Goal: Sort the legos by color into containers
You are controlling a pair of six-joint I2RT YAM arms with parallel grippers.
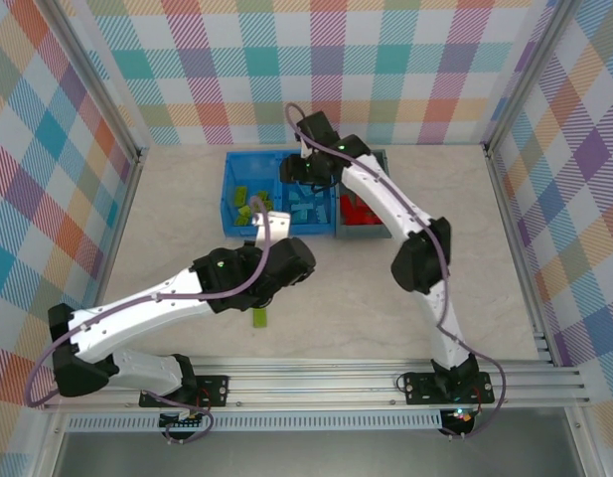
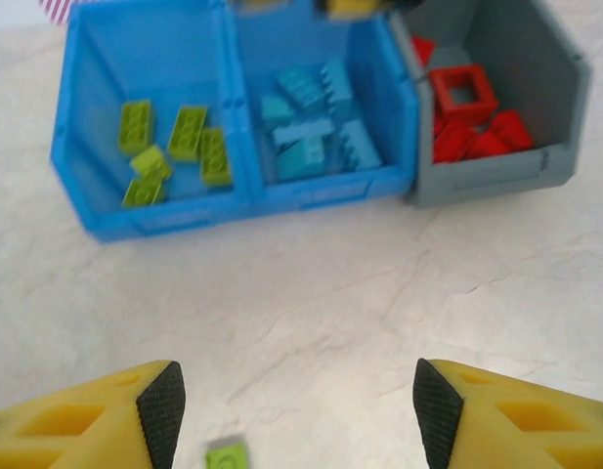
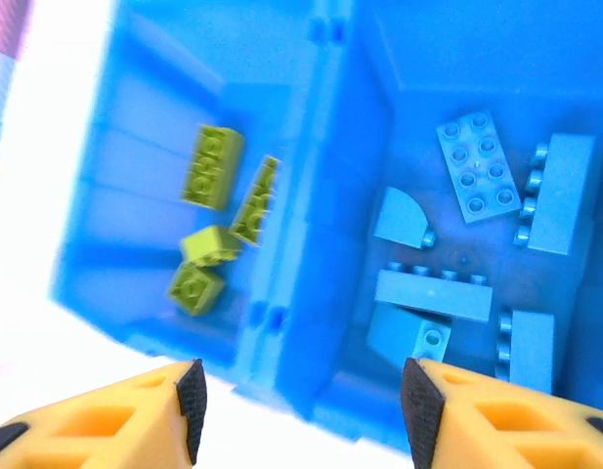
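Nearest: one lime green brick flat on the marble-look table. It's loose, seen btwn the L gripper fingers and touching neither. L fingers are spread wide w/ nothing pinched, black pads facing in, high over bare tabletop short of the bins.

Further out is the blue bin w/ 2 compts. The left compt holds five lime green bricks, the right compt a heap of light blue bricks. The dark grey bin sits touching the blue bin's right side. Inside it are red bricks plus a red square open frame toward the back.

Farthest: R gripper hangs above the blue bin, over its divider. Its fingers are apart and hold nothing.
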